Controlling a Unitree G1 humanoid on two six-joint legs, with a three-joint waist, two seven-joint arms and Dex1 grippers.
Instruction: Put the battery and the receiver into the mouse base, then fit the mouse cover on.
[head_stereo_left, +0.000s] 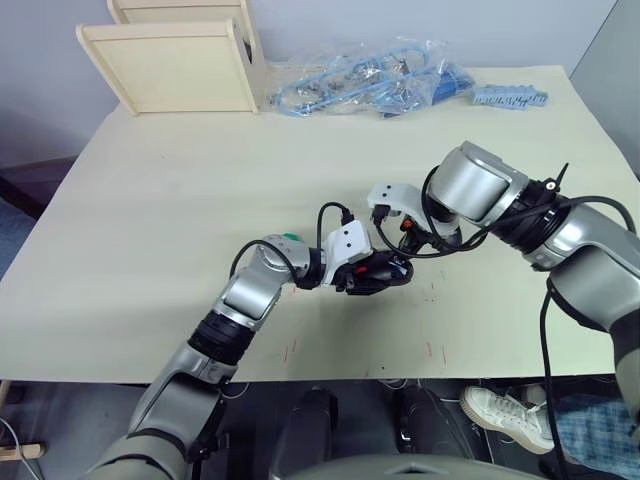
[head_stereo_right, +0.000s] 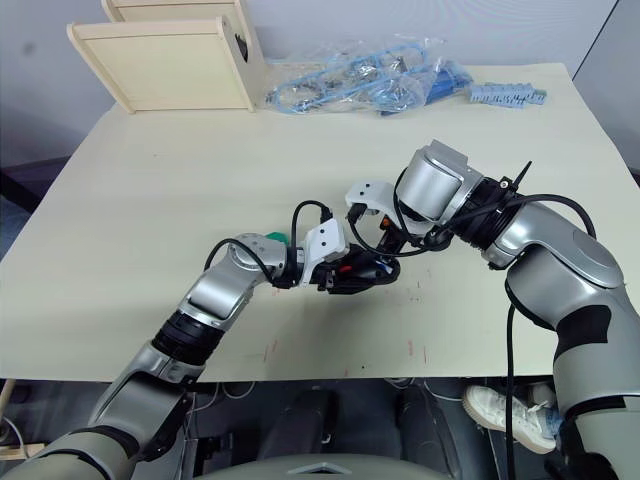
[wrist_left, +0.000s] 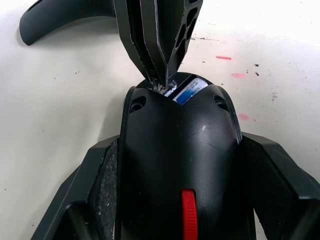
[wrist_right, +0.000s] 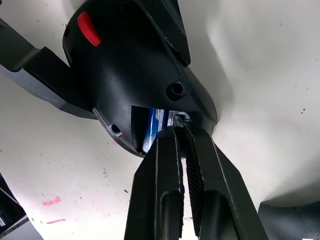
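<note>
This looks like a robotics lab or test room. A plain pale bench (head_stereo_left: 150, 200) stands against a bare grey wall (head_stereo_left: 40, 90), its top scuffed and dotted with small red marker ticks (head_stereo_left: 430, 350). At the far edge lie light wooden trays (head_stereo_left: 170, 65), clear plastic bags of blue parts (head_stereo_left: 360, 75) and a strip of blue connectors (head_stereo_left: 510, 97). A person's sneaker (head_stereo_left: 505, 418) shows on the floor under the near edge.

Your right gripper (wrist_right: 181, 131) plugs the mouse base (wrist_left: 177, 165) opening; left gripper (wrist_left: 177, 200) fingers box in its sides.
</note>
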